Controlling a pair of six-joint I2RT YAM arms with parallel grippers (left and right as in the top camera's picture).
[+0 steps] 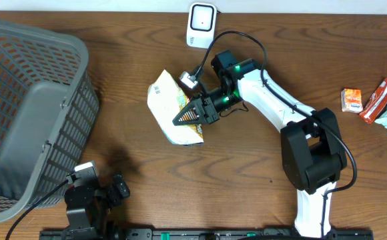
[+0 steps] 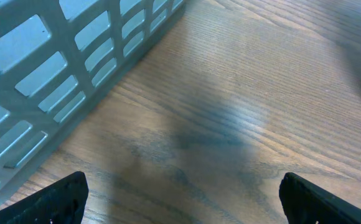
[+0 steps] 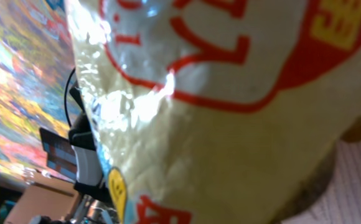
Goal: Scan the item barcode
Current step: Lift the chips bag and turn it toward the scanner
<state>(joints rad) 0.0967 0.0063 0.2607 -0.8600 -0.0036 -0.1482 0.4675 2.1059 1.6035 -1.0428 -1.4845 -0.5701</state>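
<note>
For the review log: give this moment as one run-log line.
right jaws: shut on snack bag | left jaws: open, empty, beside basket | scanner: apart from bag

Dark brown wood-grain table (image 1: 260, 160) in soft even light, pale strip (image 1: 313, 5) beyond its far edge.

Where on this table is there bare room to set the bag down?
Bare wood lies between the basket and the bag, and between the scanner and the snack packets. It is crowded at the right edge, around those packets.
</note>
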